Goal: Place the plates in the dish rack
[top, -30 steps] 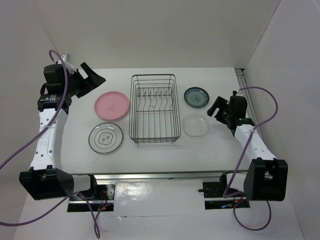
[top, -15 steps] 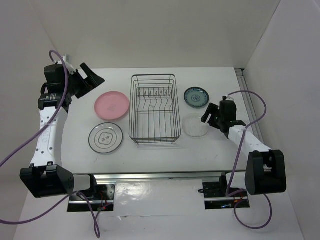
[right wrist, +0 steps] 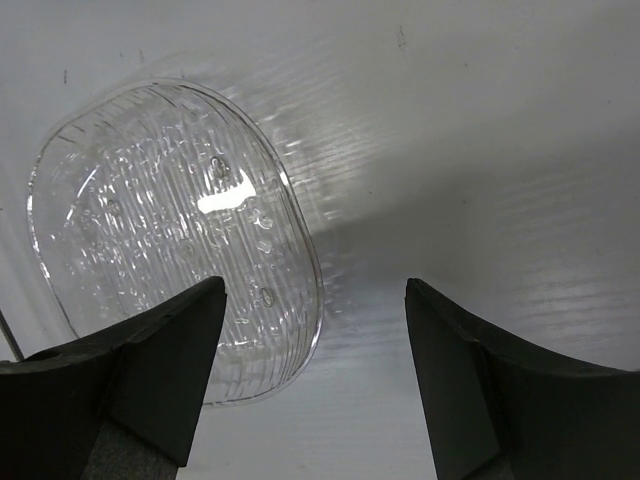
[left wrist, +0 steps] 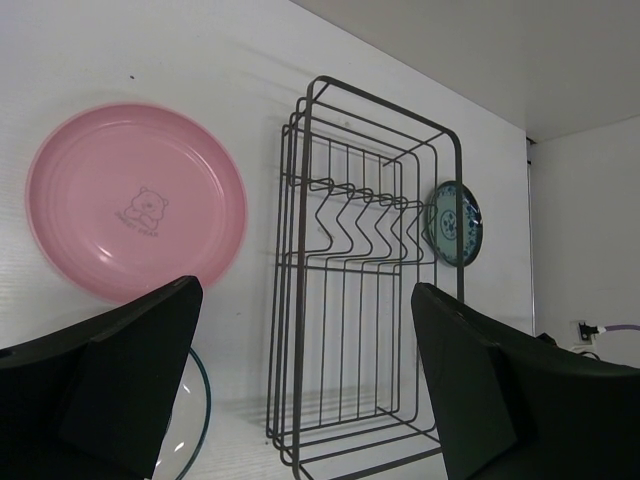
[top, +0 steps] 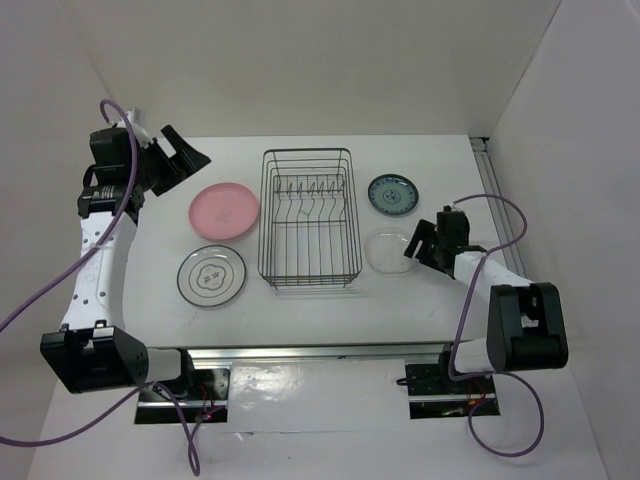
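Note:
The black wire dish rack (top: 310, 217) stands mid-table with nothing in it; it also shows in the left wrist view (left wrist: 370, 270). The pink plate (top: 224, 211) (left wrist: 135, 200) and the white dark-rimmed plate (top: 211, 276) lie flat to its left. The teal plate (top: 393, 194) (left wrist: 455, 222) and the clear glass plate (top: 390, 250) (right wrist: 170, 240) lie to its right. My left gripper (top: 183, 160) (left wrist: 305, 300) is open and empty, raised at the far left. My right gripper (top: 420, 243) (right wrist: 315, 290) is open, low at the glass plate's right rim, with that rim between its fingers.
The white table (top: 320, 300) is boxed in by white walls at the back and both sides. A metal rail (top: 484, 170) runs along its right edge. Purple cables hang from both arms.
My right gripper has moved down from just right of the glass plate to its right rim. The left arm and all the plates have not moved.

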Available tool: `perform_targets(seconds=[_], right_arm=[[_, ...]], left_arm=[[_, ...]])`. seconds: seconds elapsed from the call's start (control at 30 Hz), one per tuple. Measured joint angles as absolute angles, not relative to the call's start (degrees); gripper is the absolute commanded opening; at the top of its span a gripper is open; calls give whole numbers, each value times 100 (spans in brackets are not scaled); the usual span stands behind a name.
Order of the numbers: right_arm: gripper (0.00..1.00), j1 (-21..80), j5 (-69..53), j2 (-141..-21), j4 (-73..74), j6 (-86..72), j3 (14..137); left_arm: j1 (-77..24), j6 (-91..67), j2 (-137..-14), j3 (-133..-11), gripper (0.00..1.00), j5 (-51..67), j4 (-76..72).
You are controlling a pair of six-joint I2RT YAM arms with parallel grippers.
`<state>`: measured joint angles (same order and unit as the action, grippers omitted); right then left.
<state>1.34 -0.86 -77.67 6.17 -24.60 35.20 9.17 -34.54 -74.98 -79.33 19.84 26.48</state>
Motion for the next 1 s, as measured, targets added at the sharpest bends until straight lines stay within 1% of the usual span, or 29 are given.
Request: perform_targets(seconds=[0.03,0.1,0.27,0.3,0.4,0.5,0.53,0.57,0.63,0.7,0.73,0.77,0.8,0.83,1.0], right_arm=[[71,134,-86,-7808,593,-2460,3498],[62,134,-115,-7870,554,-2440,3454],[61,143,-132,-8009,482,-2436,3435],[57,176,-123,-8036,467,-2436,3435],[54,272,-32,-8117,381,-2423,3448],[40,373,40,-8215,318,-2401,3487],[37,390,60,-8246,296,-2397,3498],[29,401,86,-8274,285,-2408,3503],[29,412,117,-8311,261,-2416,3509],[19,429,165,-8322,261,-2414,3524],[19,432,176,-8331,259,-2414,3524],[15,434,180,-8333,250,-2443,3538],[5,438,189,-8333,252,-2477,3548],[0,438,189,-8335,252,-2473,3559],[0,475,318,-8287,274,-2620,3634]], left_arm=[[917,-3454,-7498,-7933,100,1984,2648],[917,-3454,-7498,-7931,100,1984,2639],[917,-3454,-7498,-7905,100,1984,2569],[917,-3454,-7498,-7891,100,1984,2567],[917,-3454,-7498,-7863,100,1984,2567],[917,-3454,-7498,-7863,100,1990,2565],[917,-3454,-7498,-7863,100,2001,2565],[919,-3457,-7498,-7863,100,2010,2565],[921,-3457,-7498,-7863,100,2047,2565],[921,-3454,-7498,-7863,100,2075,2565],[921,-3457,-7498,-7863,100,2084,2565],[926,-3457,-7498,-7863,100,2093,2565],[932,-3457,-7498,-7863,100,2099,2565],[939,-3457,-7498,-7863,100,2102,2565],[974,-3457,-7498,-7863,100,2112,2565]])
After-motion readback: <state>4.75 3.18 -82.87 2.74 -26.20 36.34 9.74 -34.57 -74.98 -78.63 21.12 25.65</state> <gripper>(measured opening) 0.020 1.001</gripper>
